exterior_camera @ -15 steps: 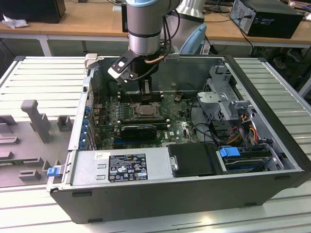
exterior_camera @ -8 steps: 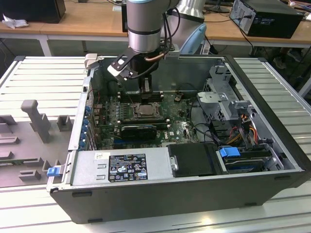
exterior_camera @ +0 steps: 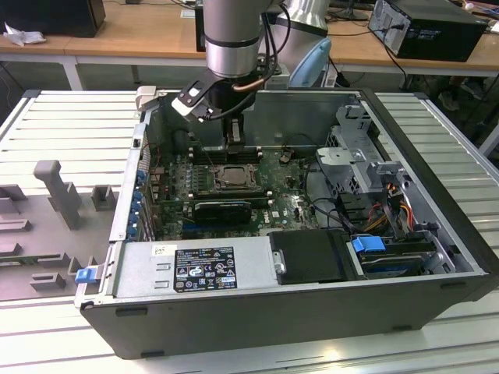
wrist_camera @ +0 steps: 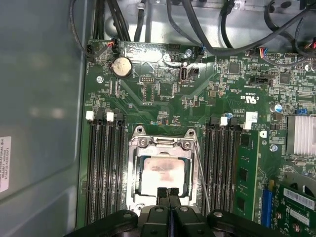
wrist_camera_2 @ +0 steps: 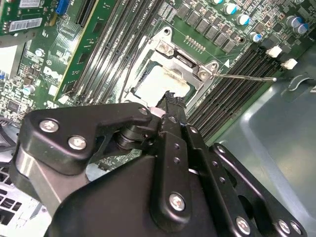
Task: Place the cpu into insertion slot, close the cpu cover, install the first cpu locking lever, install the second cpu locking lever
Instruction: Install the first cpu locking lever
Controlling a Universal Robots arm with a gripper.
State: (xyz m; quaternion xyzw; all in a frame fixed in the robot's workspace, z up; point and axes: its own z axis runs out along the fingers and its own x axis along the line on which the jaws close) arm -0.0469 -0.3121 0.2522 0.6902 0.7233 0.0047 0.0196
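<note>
The cpu [wrist_camera: 163,175], a square chip with a silver-grey top, lies in the insertion slot [exterior_camera: 226,178] on the green board. The cpu cover [wrist_camera: 163,144] is a metal frame lying flat around the chip, also seen as cover [wrist_camera_2: 190,63] around the cpu [wrist_camera_2: 160,85]. A thin wire locking lever [wrist_camera_2: 247,77] sticks out sideways from one socket corner; a second lever [wrist_camera: 201,173] runs along the socket's side. My gripper [wrist_camera: 168,193] is shut with nothing between its fingers, tips at the cover's edge. In the exterior view, the gripper [exterior_camera: 234,148] hangs just above the socket.
Long black memory slots [wrist_camera: 106,168] flank the socket on both sides. A black card [exterior_camera: 222,209] lies in front of it, with the power supply [exterior_camera: 195,269] and drive bay [exterior_camera: 374,249] nearer the front. Cables [exterior_camera: 327,206] and the case walls [exterior_camera: 312,117] surround the board.
</note>
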